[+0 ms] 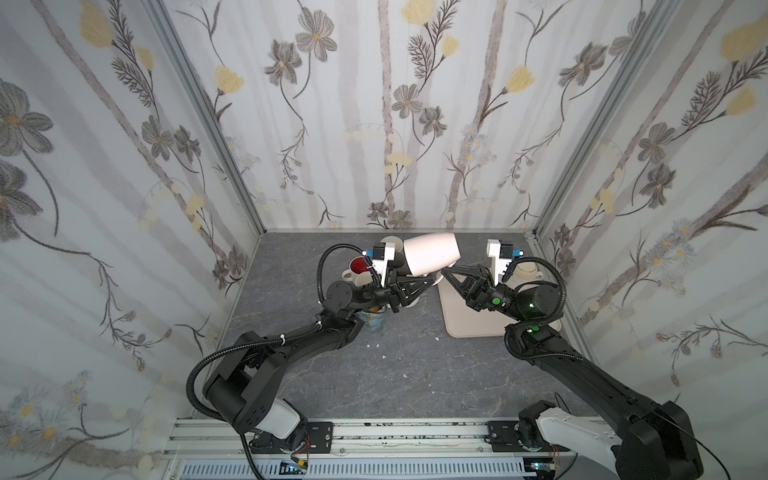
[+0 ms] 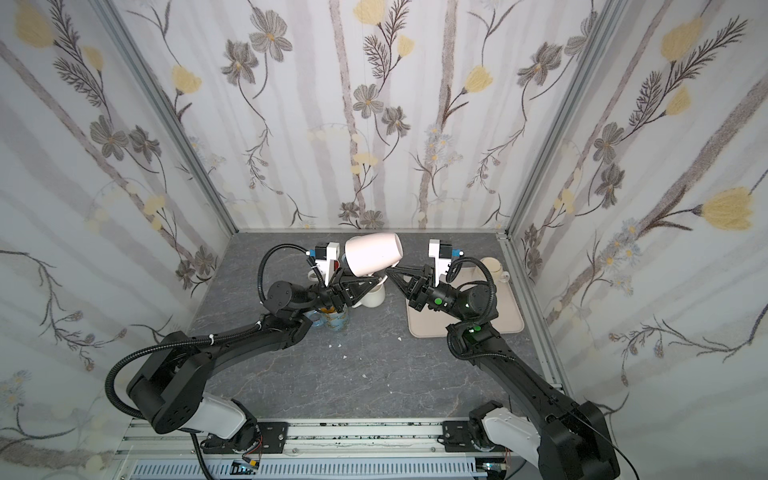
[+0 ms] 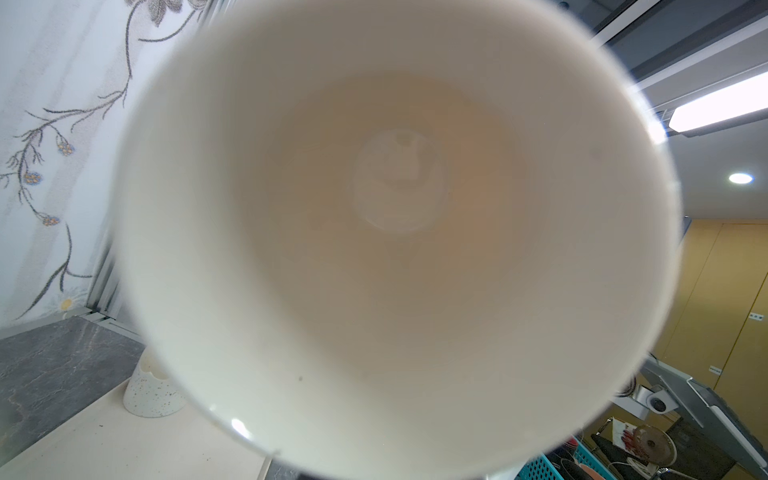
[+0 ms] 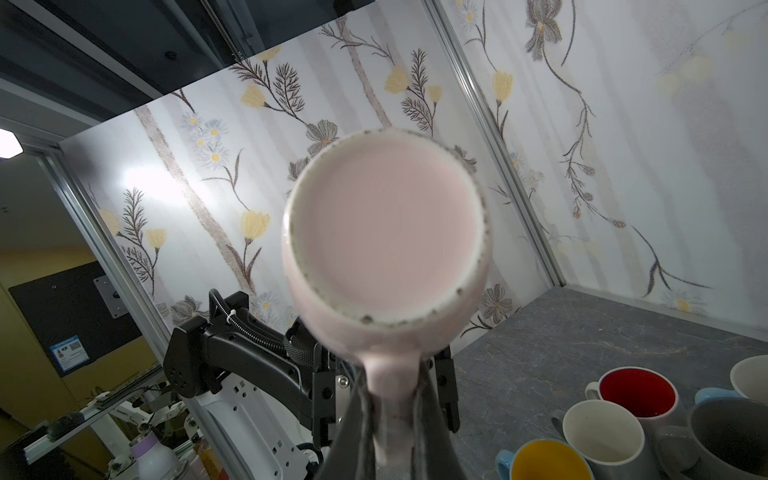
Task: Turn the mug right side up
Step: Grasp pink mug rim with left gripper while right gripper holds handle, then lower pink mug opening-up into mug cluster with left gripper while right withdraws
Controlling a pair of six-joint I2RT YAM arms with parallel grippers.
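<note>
Currently pink mug [image 1: 432,253] is airborne over the far counter [image 1: 374,365], lying sideways, mouth left. Right end effector [image 1: 445,273] clamps its handle; left end effector [image 1: 430,280] just beneath, grip unclear.

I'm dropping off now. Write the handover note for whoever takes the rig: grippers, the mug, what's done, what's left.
Right gripper: shut on the handle of the pink mug.
Left gripper: at the mug's handle; whether it grips, cannot tell.
Pink mug: in the air between the arms, on its side, mouth toward the left arm, base toward the right.
Done: lifted off the table, tipped sideways.
Left: finish turning it mouth up, set it down, perhaps on the beige tray, release.
</note>
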